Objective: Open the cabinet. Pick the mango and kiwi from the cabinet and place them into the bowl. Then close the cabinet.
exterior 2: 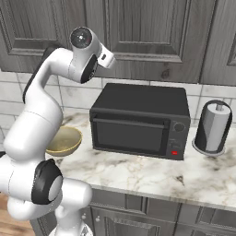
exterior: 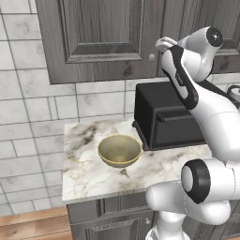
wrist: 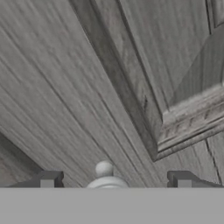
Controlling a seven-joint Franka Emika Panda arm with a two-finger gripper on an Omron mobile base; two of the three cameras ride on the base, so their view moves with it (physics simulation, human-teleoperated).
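The dark grey cabinet [exterior: 103,37] [exterior 2: 138,32] hangs above the counter with both doors closed, so the mango and kiwi are hidden. My gripper [wrist: 116,179] is open right at the door. A small round grey knob [wrist: 104,169] sits between its fingertips [wrist: 48,178], apart from both. In the base views the hand [exterior: 163,44] [exterior 2: 109,58] is raised against the lower edge of the doors, beside the knob [exterior: 151,56]. The tan-gold bowl [exterior: 119,150] [exterior 2: 64,140] stands on the counter, left of the oven, with nothing in it.
A black toaster oven [exterior: 168,117] [exterior 2: 138,120] stands on the marble counter [exterior: 84,178] under the cabinet. A paper towel roll [exterior 2: 213,126] is to its right. A tiled wall [exterior: 28,103] runs behind and to the left.
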